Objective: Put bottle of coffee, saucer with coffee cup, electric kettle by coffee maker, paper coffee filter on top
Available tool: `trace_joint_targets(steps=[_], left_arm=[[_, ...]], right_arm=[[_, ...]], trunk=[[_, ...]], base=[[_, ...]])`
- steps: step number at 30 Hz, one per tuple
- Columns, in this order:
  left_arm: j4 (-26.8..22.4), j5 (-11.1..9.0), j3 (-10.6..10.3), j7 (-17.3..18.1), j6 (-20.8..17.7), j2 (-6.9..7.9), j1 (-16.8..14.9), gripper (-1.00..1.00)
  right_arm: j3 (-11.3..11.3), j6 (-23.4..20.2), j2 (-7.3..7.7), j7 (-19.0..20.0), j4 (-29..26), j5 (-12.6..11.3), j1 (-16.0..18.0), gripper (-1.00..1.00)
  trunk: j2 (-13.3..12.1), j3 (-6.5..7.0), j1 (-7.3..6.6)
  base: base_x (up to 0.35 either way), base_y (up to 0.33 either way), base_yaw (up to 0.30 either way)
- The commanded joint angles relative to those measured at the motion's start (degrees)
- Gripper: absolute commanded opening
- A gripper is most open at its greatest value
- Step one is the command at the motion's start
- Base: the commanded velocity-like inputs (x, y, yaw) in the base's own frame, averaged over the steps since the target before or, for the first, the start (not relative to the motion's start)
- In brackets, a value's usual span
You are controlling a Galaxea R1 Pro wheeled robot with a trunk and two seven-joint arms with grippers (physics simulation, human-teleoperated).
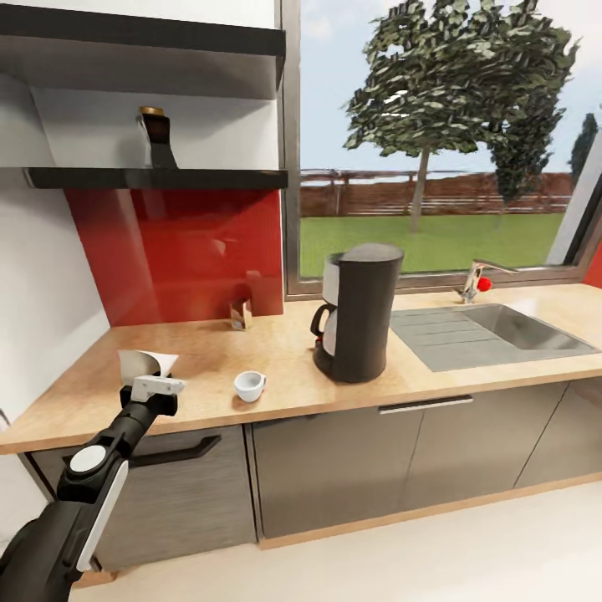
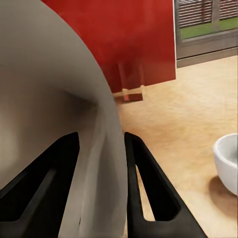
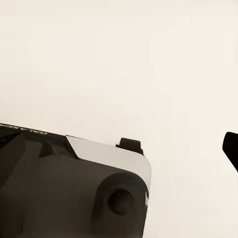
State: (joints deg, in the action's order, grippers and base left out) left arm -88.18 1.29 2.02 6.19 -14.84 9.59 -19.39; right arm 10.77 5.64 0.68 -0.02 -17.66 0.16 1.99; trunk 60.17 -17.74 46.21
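My left gripper (image 1: 149,378) is shut on a white paper coffee filter (image 1: 144,363), held just above the left part of the kitchen countertop (image 1: 209,355). In the left wrist view the filter (image 2: 49,89) sits pinched in the gripper (image 2: 101,139). The white coffee cup (image 1: 249,385) (image 2: 228,161) stands on the counter to the gripper's right. Further right stands the tall dark coffee maker (image 1: 359,313). A dark bottle of coffee (image 1: 156,138) with a yellow lid stands on the kitchen shelf (image 1: 159,177). One dark fingertip (image 3: 230,148) of my right gripper hangs over pale floor. Saucer and electric kettle are out of view.
A small brown box (image 1: 241,313) stands by the red backsplash (image 1: 184,251). The steel sink (image 1: 493,334) and tap (image 1: 477,280) lie right of the coffee maker, under the window. A white wall (image 1: 42,276) bounds the counter's left end. Dark cabinet fronts (image 1: 334,468) run below.
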Motion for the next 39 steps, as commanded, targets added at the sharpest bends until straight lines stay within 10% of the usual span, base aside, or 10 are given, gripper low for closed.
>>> trace_joint_targets(steps=[1, 39], left_arm=[[-0.1, 0.2, 0.1, 0.4, -0.3, -0.01, 0.0, -1.00], [-0.1, 0.2, 0.1, 0.4, -0.3, -0.01, 0.0, -1.00]], right_arm=[[0.1, 0.2, 0.02, 0.0, 0.0, 0.0, 0.0, 1.00], [0.1, 0.2, 0.02, 0.0, 0.0, 0.0, 0.0, 1.00]], trunk=[[0.0, -0.07, 0.00], [0.0, -0.07, 0.00]], base=[[0.000, 0.309, -0.018], [0.000, 0.157, -0.167]])
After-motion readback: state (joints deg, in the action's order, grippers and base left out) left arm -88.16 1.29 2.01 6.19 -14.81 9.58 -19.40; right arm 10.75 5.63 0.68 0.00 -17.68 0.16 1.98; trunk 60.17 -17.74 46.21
